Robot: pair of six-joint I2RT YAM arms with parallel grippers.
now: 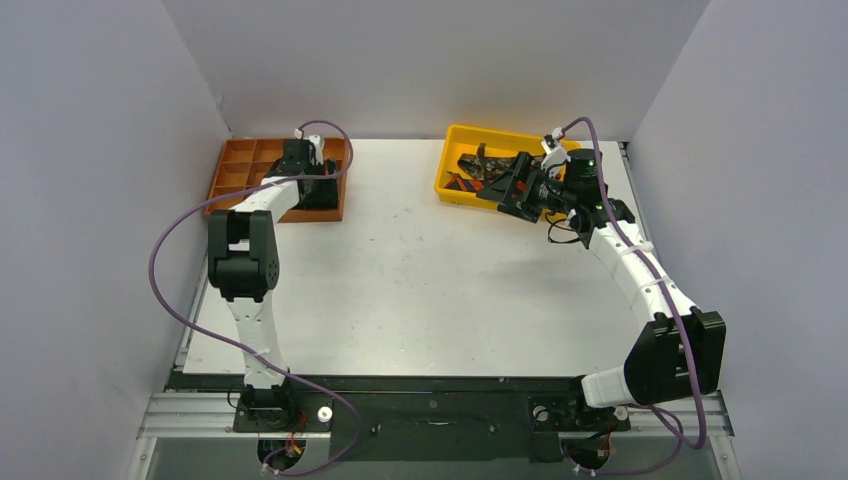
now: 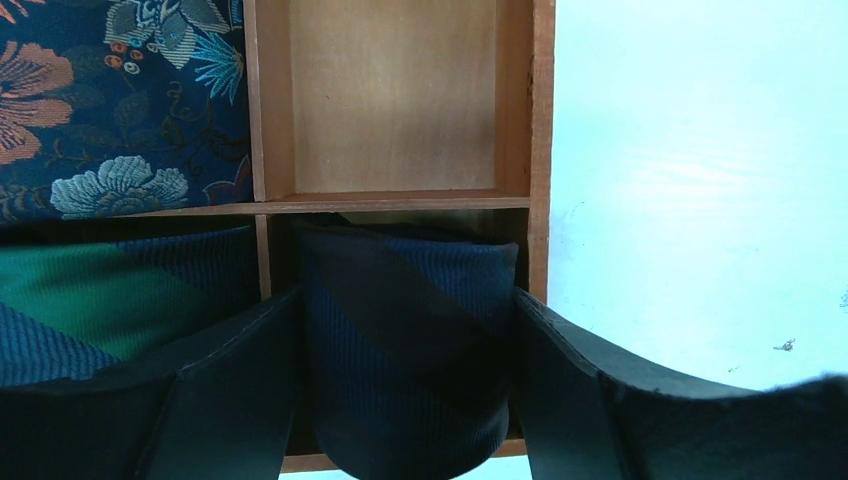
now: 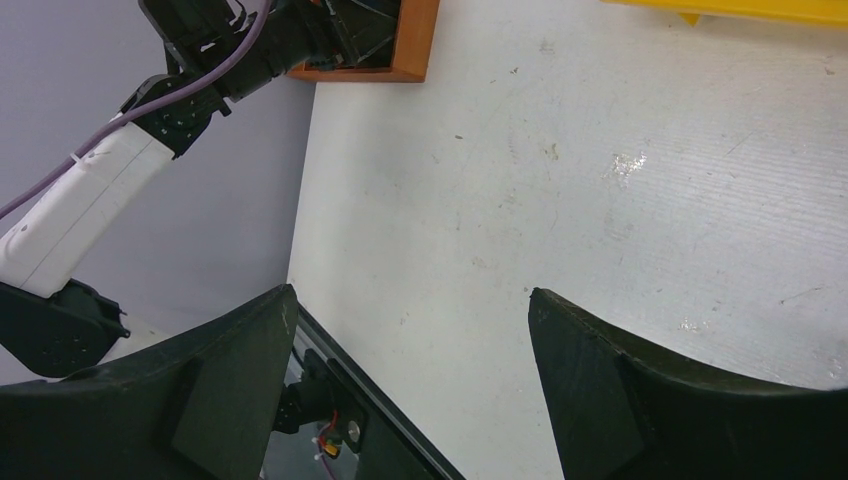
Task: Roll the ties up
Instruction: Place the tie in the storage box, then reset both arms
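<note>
Room = 3 plain pale grey walls: back wall (image 1: 430, 60) at far side, left wall (image 1: 90, 200), right wall (image 1: 760, 200), meeting in the far corners. White table (image 1: 420, 290) fills the middle; top is matte w/ small scuffs & dark specks. Bright glare patch (image 3: 630, 165) on it in rt wrist view. Near edge: black strip (image 1: 430, 382), then aluminium rail (image 1: 190, 415). Light even, soft, shadows faint.

My left arm (image 1: 243, 262) and right arm (image 1: 640, 278) are rounded white links between blocky black joints, each trailed by a looping purple cable (image 1: 152, 265). A small green light (image 1: 592, 160) glows upper right in the overhead view. My left tool (image 2: 408, 300) and right tool (image 3: 410, 295) carry broad matte-black fingers (image 3: 600, 380).
</note>
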